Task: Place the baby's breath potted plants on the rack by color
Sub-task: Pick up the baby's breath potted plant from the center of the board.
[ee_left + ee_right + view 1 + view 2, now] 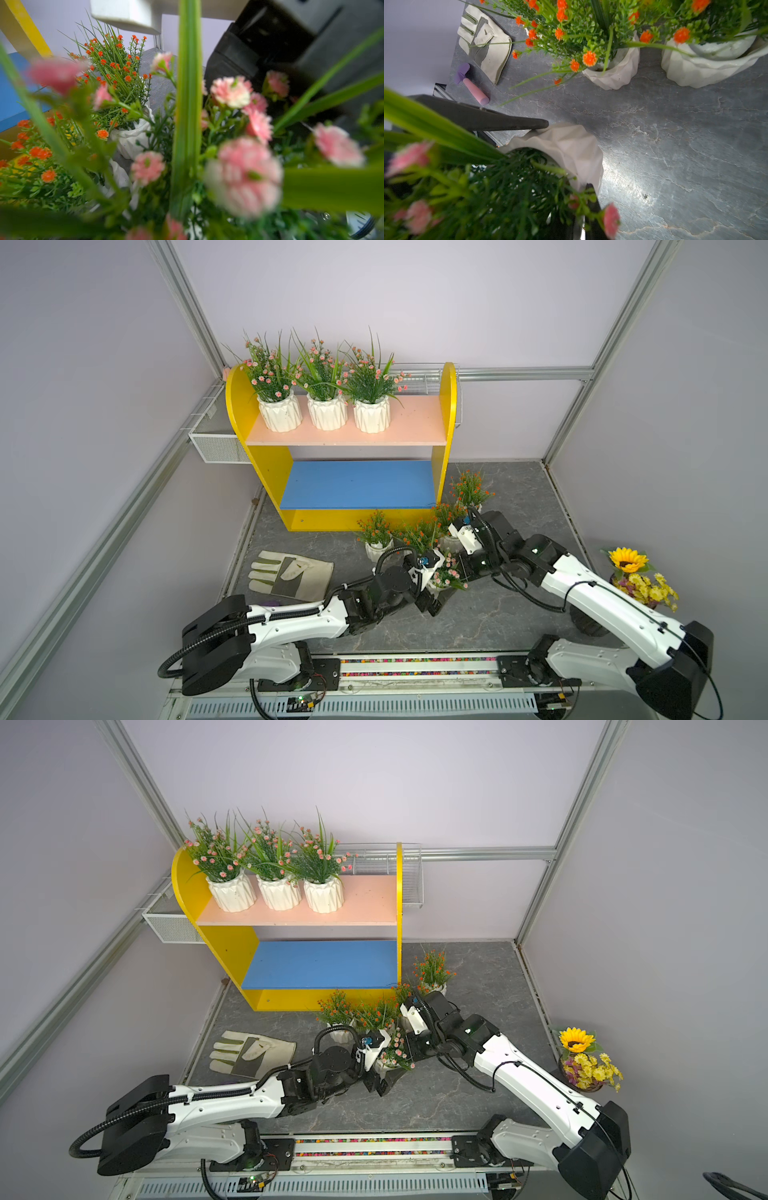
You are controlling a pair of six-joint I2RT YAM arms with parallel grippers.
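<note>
While the left gripper is holding the pink-flowered potted plant (448, 574) | right gripper is hovering beside that pot

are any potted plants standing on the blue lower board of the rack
No, the blue lower board holds no pots; three pink-blossomed plants stand on the pink upper board.

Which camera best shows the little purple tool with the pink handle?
Right wrist view: the tool lies unobstructed beside the glove. In both top views the left arm mostly hides it; the left wrist view misses it.
</note>
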